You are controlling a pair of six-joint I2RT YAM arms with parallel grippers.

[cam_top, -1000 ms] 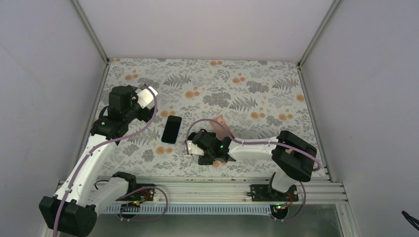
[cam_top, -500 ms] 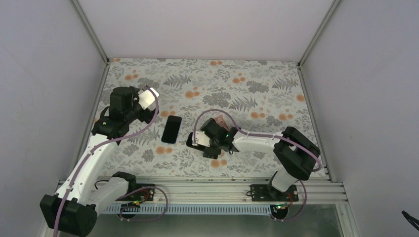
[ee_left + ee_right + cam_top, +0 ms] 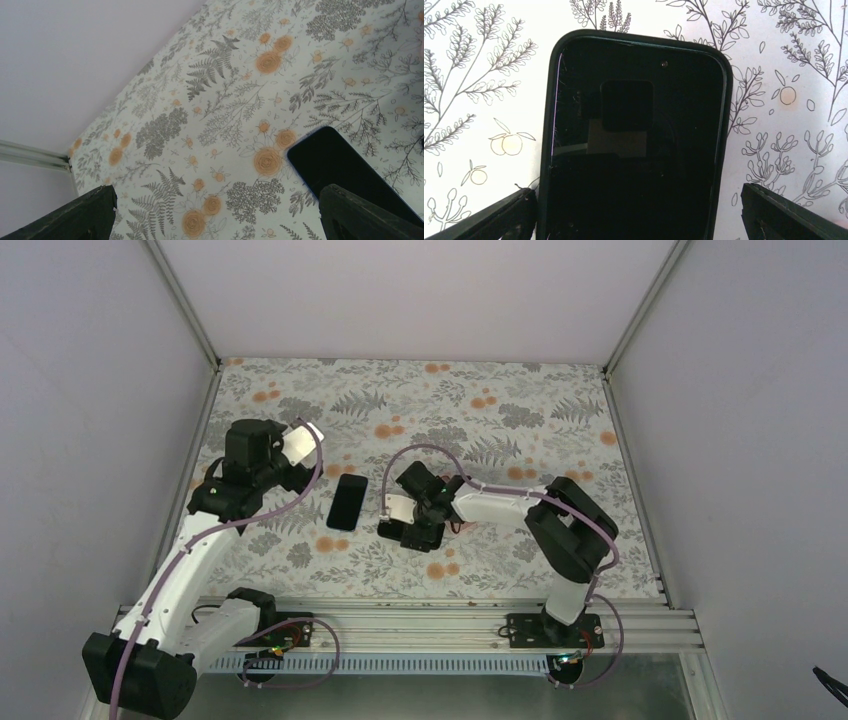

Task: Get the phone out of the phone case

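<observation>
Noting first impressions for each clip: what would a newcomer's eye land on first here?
The cloth printed with grey ferns and orange flowers covers the whole tabletop. Near its middle, the open right gripper hovers over a black phone in a dark rimmed case, which lies screen up with a finger on either side. Left of that lies a flat black rectangular slab, close to the open left gripper.

The worktop (image 3: 520,430) has a fern-and-flower print. A black phone (image 3: 347,502) lies flat left of centre, with a cased phone (image 3: 634,150) flat nearby on its right.
</observation>
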